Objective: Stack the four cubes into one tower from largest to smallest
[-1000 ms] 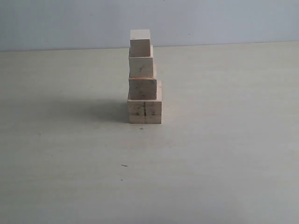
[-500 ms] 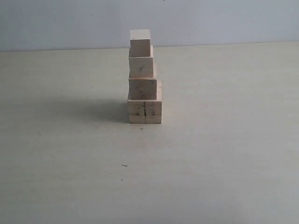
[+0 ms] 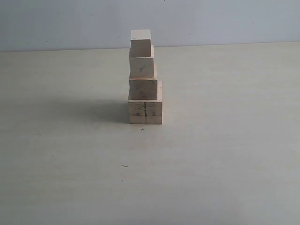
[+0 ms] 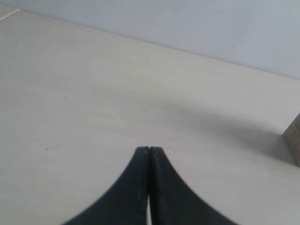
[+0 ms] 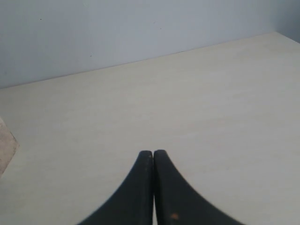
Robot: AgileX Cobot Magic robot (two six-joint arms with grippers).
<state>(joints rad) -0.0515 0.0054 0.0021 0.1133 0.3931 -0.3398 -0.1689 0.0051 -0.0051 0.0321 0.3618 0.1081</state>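
Note:
The tower (image 3: 143,77) stands as one column of pale wooden cubes on the table in the exterior view. The largest cube (image 3: 145,111), with a dark seam line, is at the bottom; a smaller cube (image 3: 143,88) rests on it, then another (image 3: 141,67), and the smallest cube (image 3: 140,43) is on top. No arm shows in the exterior view. My left gripper (image 4: 149,149) is shut and empty above bare table, with a cube's corner (image 4: 293,139) at the frame edge. My right gripper (image 5: 153,152) is shut and empty, a cube's edge (image 5: 5,146) off to one side.
The pale table (image 3: 225,154) spreads all round the tower, with a grey wall (image 3: 225,21) behind its far edge. The tower's shadow (image 3: 89,110) falls to its left.

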